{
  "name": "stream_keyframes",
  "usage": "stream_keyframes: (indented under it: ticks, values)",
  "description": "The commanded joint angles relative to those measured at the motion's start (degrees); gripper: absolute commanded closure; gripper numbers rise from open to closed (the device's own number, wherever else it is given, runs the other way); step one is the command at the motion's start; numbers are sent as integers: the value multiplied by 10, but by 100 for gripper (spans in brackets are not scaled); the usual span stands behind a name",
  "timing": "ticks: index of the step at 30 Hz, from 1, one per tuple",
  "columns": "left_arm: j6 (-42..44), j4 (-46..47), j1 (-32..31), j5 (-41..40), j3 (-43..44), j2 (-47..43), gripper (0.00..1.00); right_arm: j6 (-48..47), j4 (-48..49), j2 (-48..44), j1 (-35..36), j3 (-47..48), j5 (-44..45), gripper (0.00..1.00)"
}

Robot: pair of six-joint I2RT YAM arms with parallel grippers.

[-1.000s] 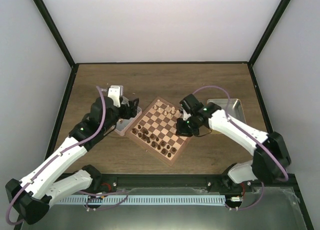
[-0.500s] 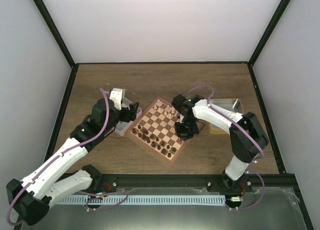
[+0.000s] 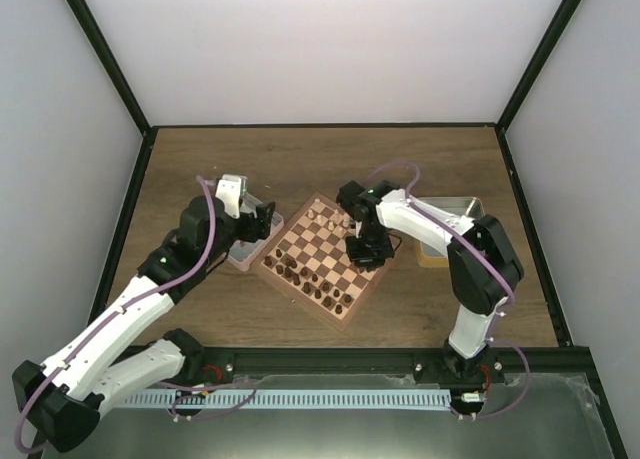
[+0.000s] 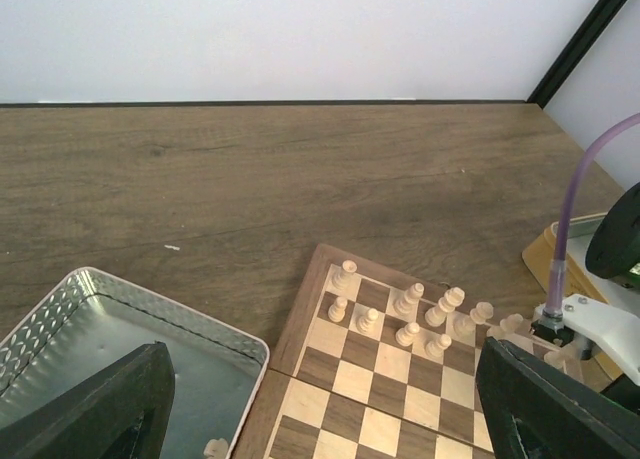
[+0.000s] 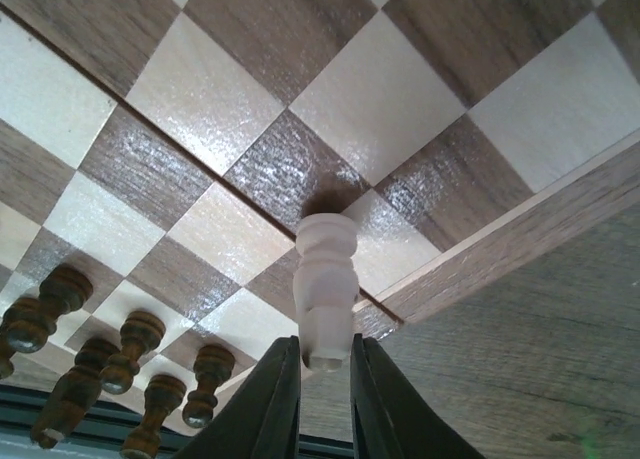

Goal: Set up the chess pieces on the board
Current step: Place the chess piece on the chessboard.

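The right gripper (image 5: 325,384) is clamping its jaws on a tiny light beige wooden chess piece (image 5: 325,279), which is standing on a dark square just inside the reddish-brown rim of the square checkered wooden board (image 5: 380,99). The left gripper (image 4: 320,399) is hovering over the board's left edge, jaws wide apart.

Your top external camera looks down from above and behind the arm bases, far enough back to take in the whole table (image 3: 300,159) and the board (image 3: 320,254). Your left wrist camera sits low beside the board, facing the back wall (image 4: 300,39), and shares the board's far rows with that view. Your right wrist camera sits very close, looking past its fingers (image 5: 275,399) at a light piece (image 5: 325,279) near the board's rim.
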Motion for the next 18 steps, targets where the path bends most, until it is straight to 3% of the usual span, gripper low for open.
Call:
stream_keyframes:
  ticks: [1, 10, 18]
  values:
    - [6, 16, 6, 11, -8, 0, 15, -8, -8, 14, -4, 24, 27, 83]
    - [5, 17, 10, 16, -9, 2, 15, -11, -3, 17, -7, 36, 44, 81]
    - [4, 20, 13, 18, -11, -1, 15, 4, 50, -18, -7, 10, 30, 65]
